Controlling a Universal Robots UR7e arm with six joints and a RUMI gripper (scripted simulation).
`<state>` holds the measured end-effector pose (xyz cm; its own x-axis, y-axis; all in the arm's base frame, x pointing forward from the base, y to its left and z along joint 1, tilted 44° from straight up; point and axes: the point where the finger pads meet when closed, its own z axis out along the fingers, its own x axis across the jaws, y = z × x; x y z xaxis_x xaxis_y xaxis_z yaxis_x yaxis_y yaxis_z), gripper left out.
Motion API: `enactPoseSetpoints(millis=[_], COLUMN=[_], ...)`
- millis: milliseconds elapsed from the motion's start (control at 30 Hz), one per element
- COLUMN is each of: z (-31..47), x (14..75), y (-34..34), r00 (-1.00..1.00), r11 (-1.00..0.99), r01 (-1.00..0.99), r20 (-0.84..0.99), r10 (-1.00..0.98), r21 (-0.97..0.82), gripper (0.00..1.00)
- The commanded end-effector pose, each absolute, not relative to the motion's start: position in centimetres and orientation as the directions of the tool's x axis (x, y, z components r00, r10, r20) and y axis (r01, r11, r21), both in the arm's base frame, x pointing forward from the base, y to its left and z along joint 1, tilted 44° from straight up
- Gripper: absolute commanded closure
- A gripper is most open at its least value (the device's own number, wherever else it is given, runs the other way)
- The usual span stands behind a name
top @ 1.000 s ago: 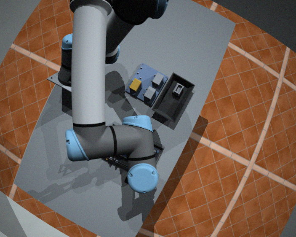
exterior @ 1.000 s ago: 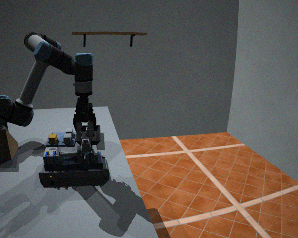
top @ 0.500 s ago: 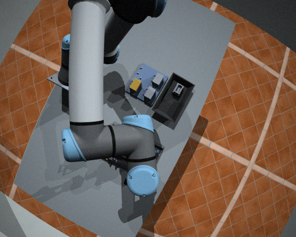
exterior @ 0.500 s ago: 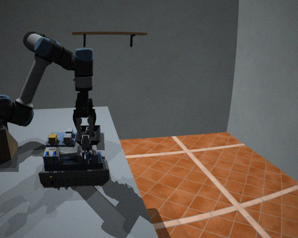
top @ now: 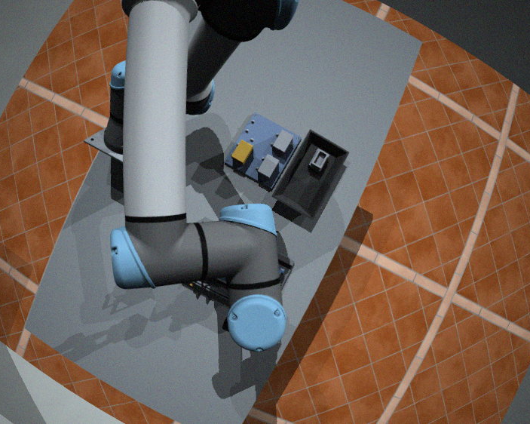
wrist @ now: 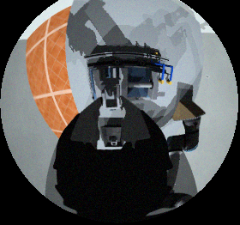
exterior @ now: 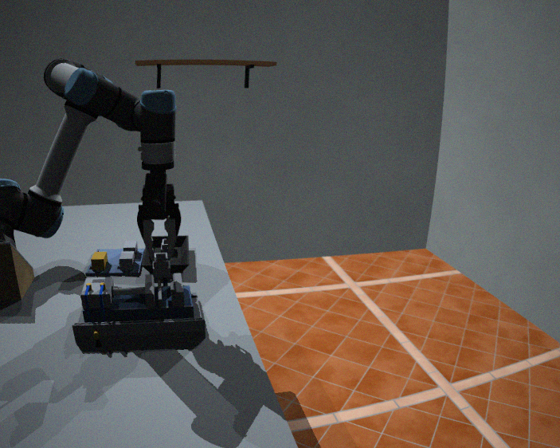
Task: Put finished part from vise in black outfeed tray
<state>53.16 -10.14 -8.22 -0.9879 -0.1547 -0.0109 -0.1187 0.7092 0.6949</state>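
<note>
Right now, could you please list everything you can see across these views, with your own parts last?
Table: one, grey, on tiled floor.
Vise: one, dark with blue parts, near table's front edge.
Finished part: one, grey, held above the vise.
Outfeed tray: one, black, beside the blue plate.
Pocketed block: one, grey, in the tray.
Fixture plate: one, blue, mid-table.
Plain blocks: two, grey, on the plate.
Yellow block: one, on the plate.
Wall shelf: one, brown.
Arm: one, white, grey, blue caps.
Tool: one, black, closed on the finished part.
</note>
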Motion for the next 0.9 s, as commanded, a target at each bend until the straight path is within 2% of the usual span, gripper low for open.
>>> enactPoseSetpoints(millis=[0, 300, 867], z=[-7.6, -5.2, 3.7], x=[53.3, 53.7, 53.7], y=[-9.7, -7.6, 1.2], r00=[-0.988, -0.989, -0.992], r11=[0.711, 0.714, 0.721], r01=[-0.117, -0.110, -0.082], r20=[-0.011, -0.005, 0.014], r10=[-0.152, -0.147, -0.126], r21=[0.693, 0.691, 0.688], gripper=[1.00, 1.00, 1.00])
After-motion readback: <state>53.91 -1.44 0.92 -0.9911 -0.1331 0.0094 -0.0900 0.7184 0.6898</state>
